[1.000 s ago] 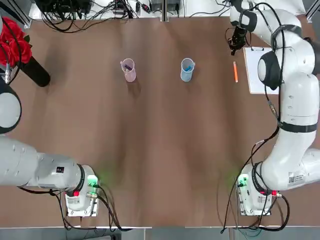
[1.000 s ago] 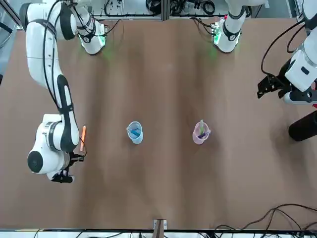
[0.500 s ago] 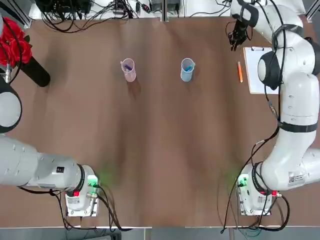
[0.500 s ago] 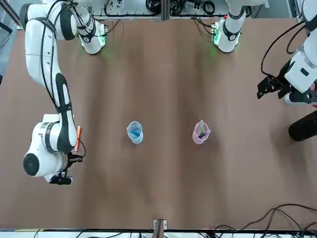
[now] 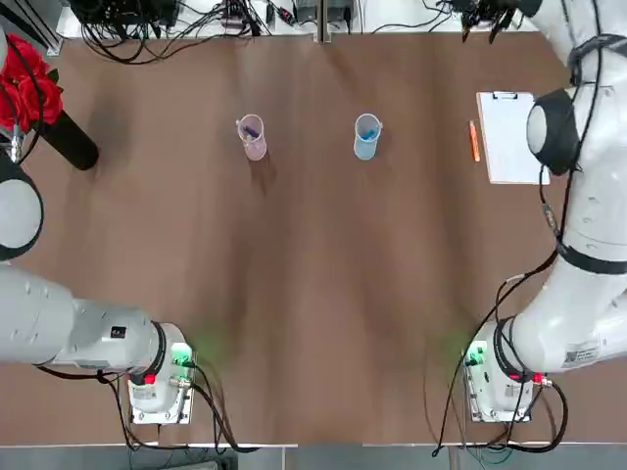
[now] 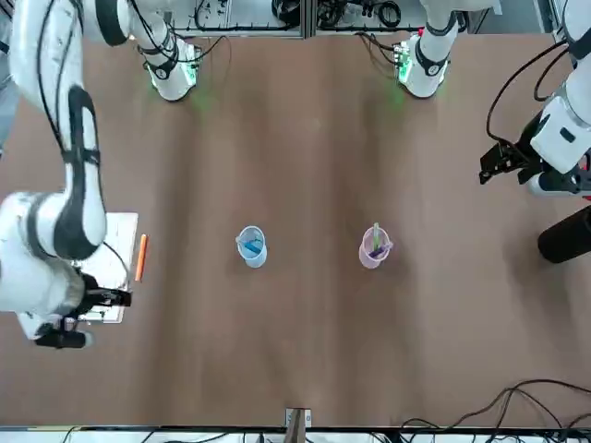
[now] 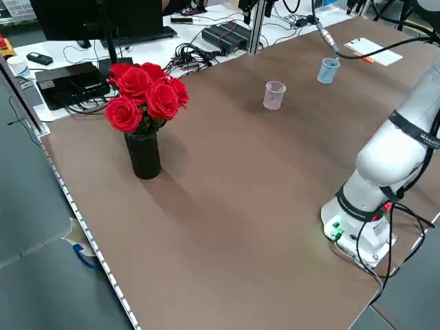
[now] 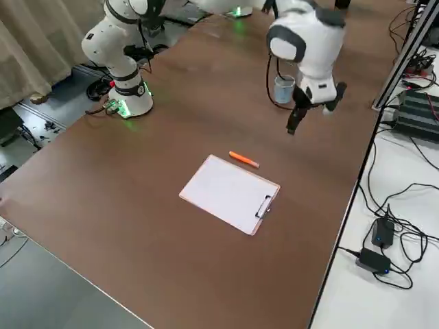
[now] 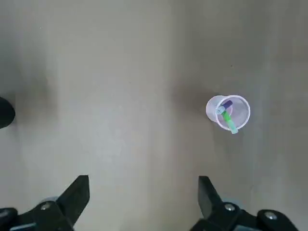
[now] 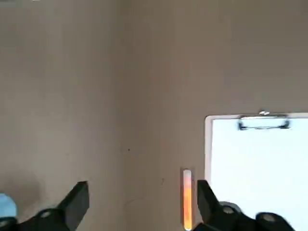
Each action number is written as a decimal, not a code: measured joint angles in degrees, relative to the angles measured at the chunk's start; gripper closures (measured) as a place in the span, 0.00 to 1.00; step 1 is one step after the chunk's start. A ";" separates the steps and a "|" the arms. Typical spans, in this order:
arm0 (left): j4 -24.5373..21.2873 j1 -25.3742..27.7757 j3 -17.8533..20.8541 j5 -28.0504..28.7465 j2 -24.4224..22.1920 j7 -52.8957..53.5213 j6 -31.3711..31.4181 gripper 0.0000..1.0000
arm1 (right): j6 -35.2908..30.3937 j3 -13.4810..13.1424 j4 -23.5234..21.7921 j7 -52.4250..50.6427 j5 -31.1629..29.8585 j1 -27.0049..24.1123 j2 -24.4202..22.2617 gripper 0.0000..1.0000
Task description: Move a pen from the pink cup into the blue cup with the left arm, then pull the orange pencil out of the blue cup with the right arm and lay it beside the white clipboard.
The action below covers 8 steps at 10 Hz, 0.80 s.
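Observation:
The pink cup (image 5: 253,137) stands mid-table with a green and a purple pen in it, also clear in the left wrist view (image 9: 228,113). To its right, the blue cup (image 5: 366,135) holds a blue pen. The orange pencil (image 5: 474,141) lies flat on the table along the left edge of the white clipboard (image 5: 511,137). My right gripper (image 10: 140,202) is open and holds nothing, raised by the table's far edge (image 5: 487,12), beyond the clipboard. My left gripper (image 9: 143,192) is open at the far left (image 6: 503,161), well away from the pink cup.
A black vase of red roses (image 5: 39,98) stands at the far left, close to the left arm. Cables and power gear (image 5: 196,15) lie beyond the table's far edge. The arm bases (image 5: 157,377) sit at the near edge.
The right gripper has opened and drawn back from near the clipboard's top toward the table's far edge. The orange pencil has ended up slightly closer to the clipboard. The left arm has stayed still.

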 joint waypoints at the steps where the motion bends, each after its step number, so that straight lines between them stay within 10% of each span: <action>1: -0.01 0.01 0.00 0.00 0.05 0.00 0.00 0.01 | -0.87 0.02 0.03 0.00 -0.52 -0.41 -3.33 0.00; 5: -0.01 0.02 0.00 0.00 0.11 0.00 0.00 0.00 | -8.54 1.36 -0.59 0.77 -3.87 -1.74 -15.04 0.00; 8: 0.03 0.02 0.00 0.00 0.13 0.00 0.00 0.01 | -13.64 10.69 -3.44 6.01 -9.57 -6.17 -22.14 0.00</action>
